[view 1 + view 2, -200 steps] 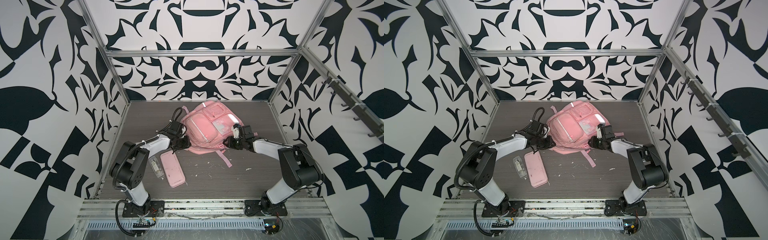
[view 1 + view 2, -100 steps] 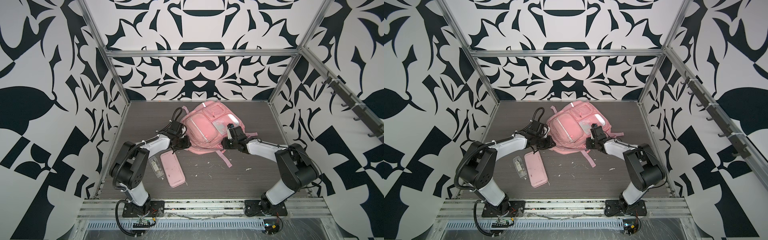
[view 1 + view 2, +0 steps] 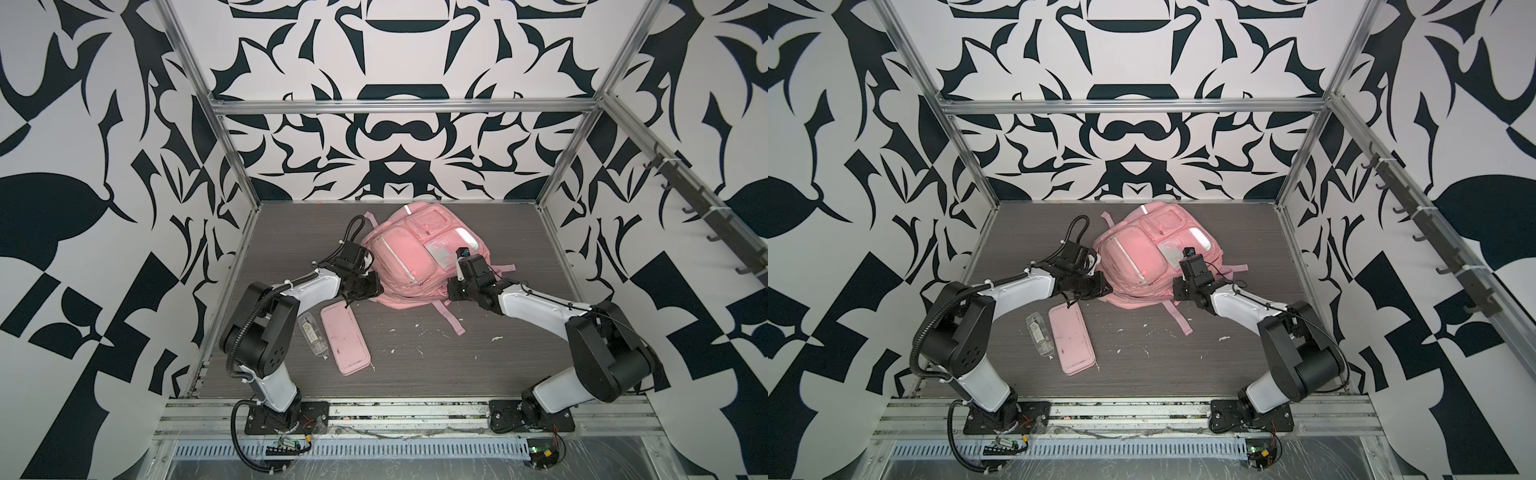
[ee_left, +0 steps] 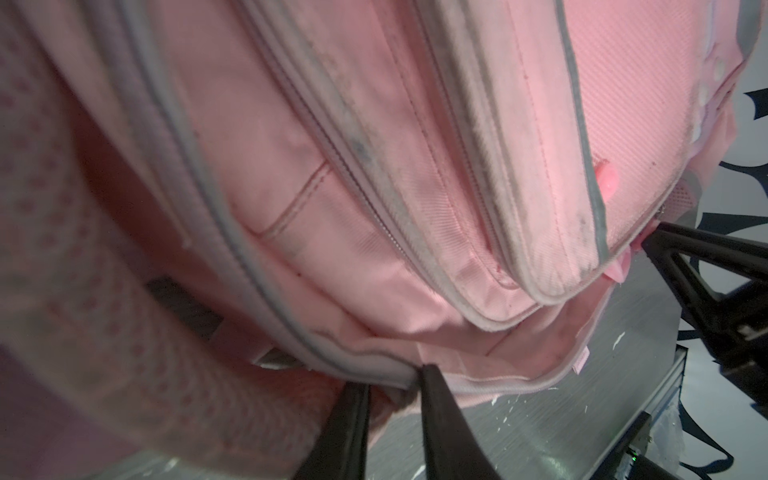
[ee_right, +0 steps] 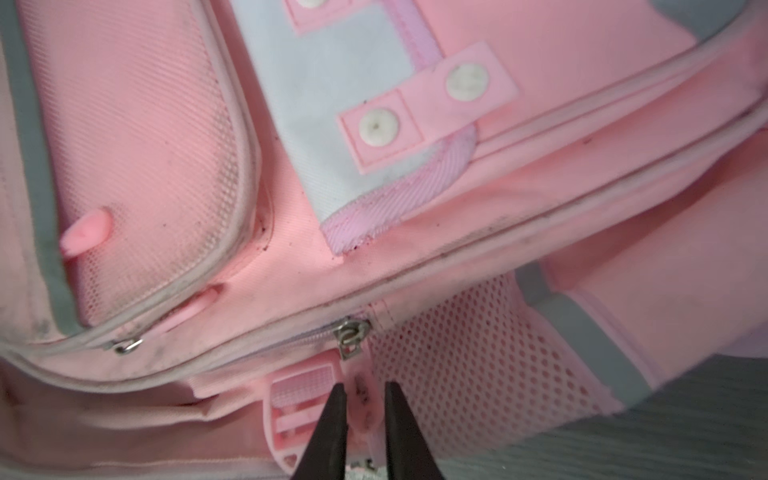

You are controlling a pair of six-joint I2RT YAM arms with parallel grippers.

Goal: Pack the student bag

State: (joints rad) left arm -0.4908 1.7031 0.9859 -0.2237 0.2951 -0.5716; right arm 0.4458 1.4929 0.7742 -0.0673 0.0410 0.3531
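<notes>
The pink student bag [image 3: 399, 266] [image 3: 1133, 257] lies front-up at the back middle of the table. At its lower left corner my left gripper [image 3: 376, 291] [image 3: 1106, 289] is part open, and the left wrist view shows it [image 4: 392, 382] pinching a fold of the bag's bottom edge [image 4: 374, 365]. At the lower right side sits my right gripper [image 3: 451, 291] [image 3: 1177, 293]. In the right wrist view it [image 5: 363, 395] is part open around the pink zip pull [image 5: 362, 388], which hangs from the metal slider [image 5: 351, 332] beside the mesh side pocket [image 5: 457, 365].
A flat pink pencil case [image 3: 345, 336] [image 3: 1070, 336] and a small clear bottle [image 3: 312, 336] [image 3: 1040, 334] lie on the table in front of the left arm. A loose bag strap [image 3: 451, 320] trails toward the front. White scraps dot the dark tabletop [image 3: 415, 365].
My right gripper has turned at the bag's lower edge and its jaws have narrowed onto the zip pull. The left arm and the bag have stayed put.
</notes>
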